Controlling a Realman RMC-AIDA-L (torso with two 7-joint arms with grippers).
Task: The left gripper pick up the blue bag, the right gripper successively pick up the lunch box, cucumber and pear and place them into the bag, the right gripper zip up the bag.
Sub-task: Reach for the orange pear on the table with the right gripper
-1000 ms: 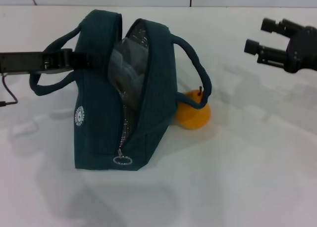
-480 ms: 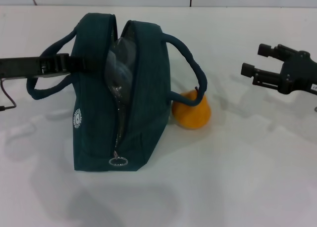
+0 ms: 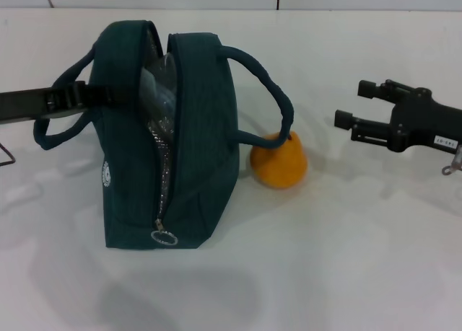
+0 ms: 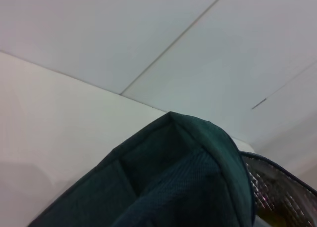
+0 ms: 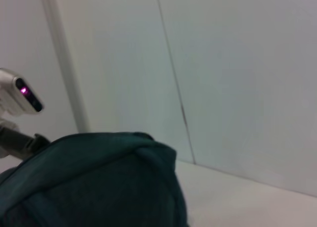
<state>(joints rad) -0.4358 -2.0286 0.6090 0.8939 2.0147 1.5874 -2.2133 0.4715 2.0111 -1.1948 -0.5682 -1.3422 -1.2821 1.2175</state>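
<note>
Left end effector (image 3: pixel 90 94) is clamped on the blue bag's (image 3: pixel 195 129) left side wall, holding it upright with its long axis running toward the camera, zipper ring (image 3: pixel 164 237) nearest. Pear (image 3: pixel 280 160) touches the bag's right side. Right end effector (image 3: pixel 354 107), fingers apart, hovers over open bench (image 3: pixel 346 244) beyond the pear.

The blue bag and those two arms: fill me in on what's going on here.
The left gripper holds the blue bag upright on the white table by its left side, zipper undone and foil lining showing. The right gripper hangs open and empty to the right of the bag. The pear sits on the table against the bag, under one handle, not yet packed.
</note>
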